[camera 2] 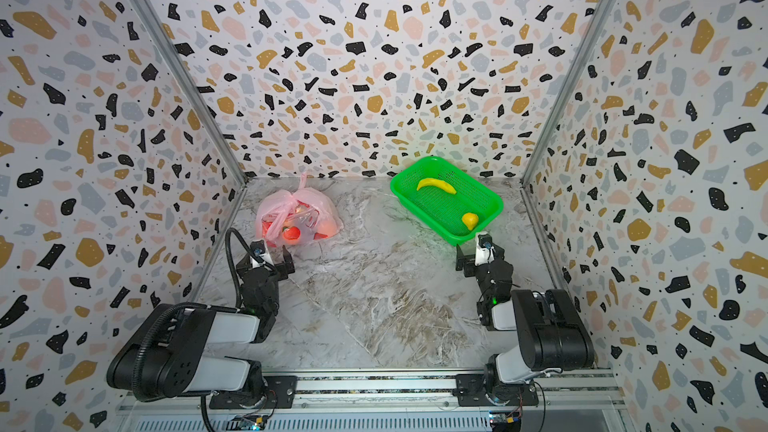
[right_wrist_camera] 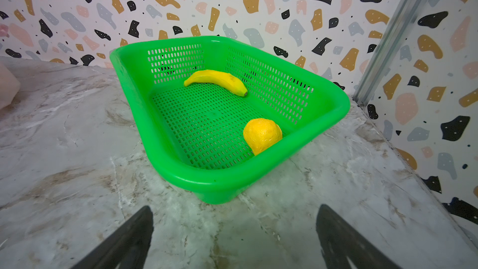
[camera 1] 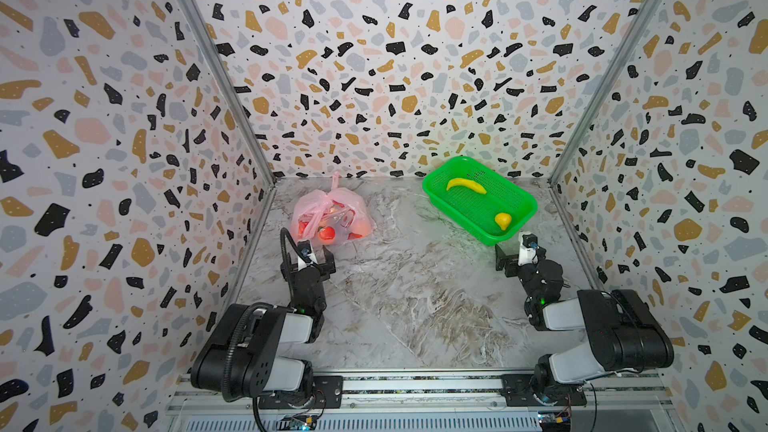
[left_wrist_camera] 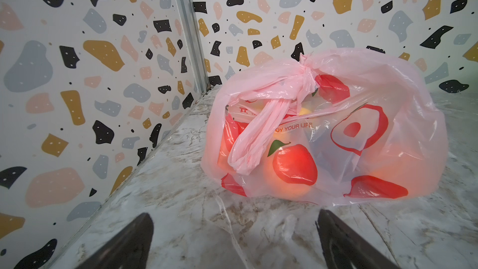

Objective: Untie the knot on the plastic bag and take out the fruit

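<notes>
The left claw [left_wrist_camera: 234, 213] gapes wide, empty, low over the tabletop [left_wrist_camera: 181, 216]; just ahead lies the plastic bag [left_wrist_camera: 375, 138], its knot [left_wrist_camera: 306, 69] tied on top. The right claw [right_wrist_camera: 234, 207], likewise apart and empty, faces the green basket [right_wrist_camera: 207, 178].

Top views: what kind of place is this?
Likely a staged robot test booth: patterned walls close in three sides, a marble-look tabletop, and a metal rail along the front.

The black-and-white left arm [camera 1: 257, 347] folds at the frame's lower left, the matching right arm [camera 1: 615, 334] at lower right. The black two-fingered left gripper [camera 1: 308, 263] and right gripper [camera 1: 517, 253] gape wide.
</notes>
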Available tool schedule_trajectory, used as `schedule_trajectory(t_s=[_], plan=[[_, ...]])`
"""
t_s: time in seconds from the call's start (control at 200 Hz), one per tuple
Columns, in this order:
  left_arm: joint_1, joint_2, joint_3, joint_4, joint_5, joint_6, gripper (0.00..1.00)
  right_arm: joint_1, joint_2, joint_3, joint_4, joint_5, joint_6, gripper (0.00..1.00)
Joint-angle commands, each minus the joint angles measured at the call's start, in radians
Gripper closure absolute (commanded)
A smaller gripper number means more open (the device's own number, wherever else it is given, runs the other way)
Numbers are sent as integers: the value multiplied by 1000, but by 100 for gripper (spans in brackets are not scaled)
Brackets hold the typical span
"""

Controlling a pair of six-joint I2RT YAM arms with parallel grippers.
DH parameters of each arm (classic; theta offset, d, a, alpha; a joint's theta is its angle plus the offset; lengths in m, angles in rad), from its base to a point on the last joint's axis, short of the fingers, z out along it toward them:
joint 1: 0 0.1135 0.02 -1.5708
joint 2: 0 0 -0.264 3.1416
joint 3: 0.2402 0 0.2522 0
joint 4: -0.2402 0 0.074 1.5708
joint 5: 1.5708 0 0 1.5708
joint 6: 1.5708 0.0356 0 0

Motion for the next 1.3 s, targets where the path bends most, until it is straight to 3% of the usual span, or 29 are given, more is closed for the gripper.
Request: schedule_trajectory(t_s=[0.0, 0.31, 0.435, 0.566, 0.676, 0.771, 0.901, 1.126, 1.296], plan=[[5, 2, 4, 57, -2, -6, 1, 0, 2, 4, 0, -2, 1, 1], [5, 0, 2, 57, -2, -5, 0, 2, -3, 3, 4, 10, 5, 1], [5, -9, 10, 62, -25, -10, 0, 4, -84, 46, -144, 60, 26, 1], [5, -104, 192, -372, -45, -16, 1, 35, -182, 137, -413, 125, 71, 1], [2, -143, 279, -532, -40, -50, 1, 120, -189, 263, -644, 198, 78, 1], [-14, -176, 350, -648, -1, -73, 1, 179, -188, 360, -763, 148, 69, 1], [-71, -199, 437, -786, 20, -74, 1, 204, -82, 596, -985, 25, -17, 1], [-136, -229, 499, -896, 87, -105, 0, 202, 233, 1081, -1372, -76, -204, 1], [-139, -270, 486, -914, 150, -126, 0, 189, 361, 1217, -1444, -191, -221, 2]])
